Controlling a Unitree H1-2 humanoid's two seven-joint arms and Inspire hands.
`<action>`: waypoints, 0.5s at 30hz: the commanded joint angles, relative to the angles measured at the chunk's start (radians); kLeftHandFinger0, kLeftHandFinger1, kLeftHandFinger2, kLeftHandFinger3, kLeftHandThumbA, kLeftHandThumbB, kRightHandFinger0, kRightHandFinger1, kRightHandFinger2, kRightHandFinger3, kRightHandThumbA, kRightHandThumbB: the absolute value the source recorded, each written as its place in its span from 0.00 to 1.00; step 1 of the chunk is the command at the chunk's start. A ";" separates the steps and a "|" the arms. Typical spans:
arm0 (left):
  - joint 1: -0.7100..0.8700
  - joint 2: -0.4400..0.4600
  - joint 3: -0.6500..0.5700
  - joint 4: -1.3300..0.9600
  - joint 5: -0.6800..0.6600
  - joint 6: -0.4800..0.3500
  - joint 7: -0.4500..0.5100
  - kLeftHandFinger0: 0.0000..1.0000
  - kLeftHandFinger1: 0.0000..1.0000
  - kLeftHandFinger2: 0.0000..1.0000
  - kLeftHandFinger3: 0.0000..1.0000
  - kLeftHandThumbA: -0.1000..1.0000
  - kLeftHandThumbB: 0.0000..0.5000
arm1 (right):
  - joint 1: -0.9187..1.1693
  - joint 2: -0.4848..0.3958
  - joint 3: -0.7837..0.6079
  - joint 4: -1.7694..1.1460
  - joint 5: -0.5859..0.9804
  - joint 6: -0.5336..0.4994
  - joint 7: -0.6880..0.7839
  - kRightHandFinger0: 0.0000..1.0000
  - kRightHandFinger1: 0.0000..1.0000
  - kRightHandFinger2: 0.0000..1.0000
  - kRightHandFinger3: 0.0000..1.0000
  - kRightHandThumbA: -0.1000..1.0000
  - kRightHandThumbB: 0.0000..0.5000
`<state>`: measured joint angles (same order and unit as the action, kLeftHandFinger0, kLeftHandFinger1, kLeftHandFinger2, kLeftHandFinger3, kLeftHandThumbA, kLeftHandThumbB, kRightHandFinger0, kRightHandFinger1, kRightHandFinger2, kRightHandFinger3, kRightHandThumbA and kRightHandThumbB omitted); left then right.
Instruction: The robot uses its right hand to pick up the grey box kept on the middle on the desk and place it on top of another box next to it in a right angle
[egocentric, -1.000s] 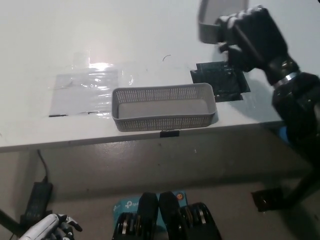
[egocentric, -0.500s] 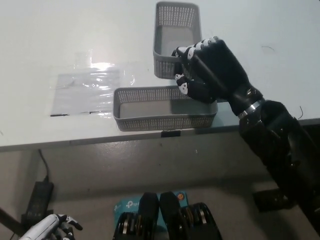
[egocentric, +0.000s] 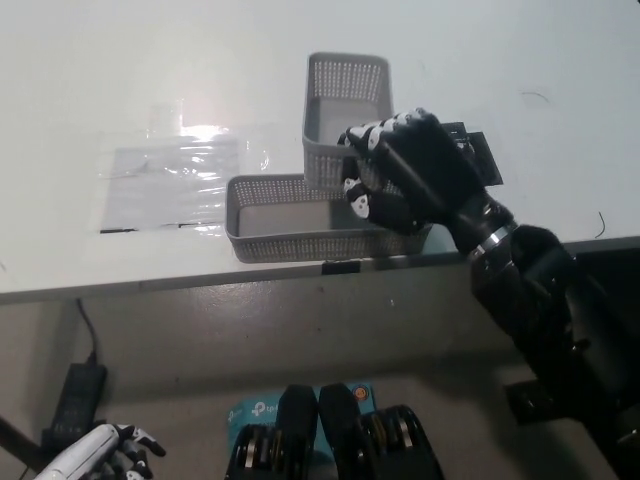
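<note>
A long grey mesh box (egocentric: 290, 243) lies crosswise near the desk's front edge. A second grey mesh box (egocentric: 345, 67) points away from me, at a right angle to the first. Its near end hangs over the right part of the long box. My black right hand (egocentric: 410, 178) is at that near end with its fingers curled on the rim, covering the spot where the two boxes overlap. My white left hand (egocentric: 100, 455) hangs low at the bottom left, below the desk, holding nothing.
A clear plastic sheet (egocentric: 165, 180) is stuck to the white desk (egocentric: 520, 60) left of the boxes. A black mat (egocentric: 478, 155) shows just right of my hand. On the floor lie a power adapter (egocentric: 70, 395) and a blue carton (egocentric: 250, 410).
My right hand brought the second box down from high at the upper right, across to the middle, and its near end now hangs over the long box. The black mat is partly uncovered again.
</note>
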<state>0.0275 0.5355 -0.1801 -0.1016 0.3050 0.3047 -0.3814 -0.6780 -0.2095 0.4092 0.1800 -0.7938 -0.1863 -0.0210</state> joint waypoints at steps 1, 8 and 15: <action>-0.021 0.021 0.007 -0.008 0.003 -0.016 -0.002 0.29 0.34 0.44 0.58 0.22 0.65 | -0.005 0.025 -0.015 -0.017 0.021 -0.025 -0.031 0.00 0.00 0.24 0.09 0.00 0.42; -0.035 0.024 0.006 -0.002 0.008 -0.012 -0.002 0.35 0.39 0.49 0.59 0.24 0.66 | 0.062 0.059 0.001 -0.025 0.013 -0.053 -0.048 0.00 0.00 0.34 0.18 0.00 0.44; -0.037 0.024 0.002 -0.002 0.011 -0.012 -0.003 0.37 0.41 0.52 0.61 0.24 0.65 | 0.088 0.051 0.008 -0.012 0.000 -0.074 -0.052 0.00 0.02 0.39 0.29 0.00 0.30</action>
<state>0.0034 0.5359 -0.1803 -0.0995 0.3055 0.3046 -0.3817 -0.5813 -0.1578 0.4150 0.1806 -0.7985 -0.2110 -0.0394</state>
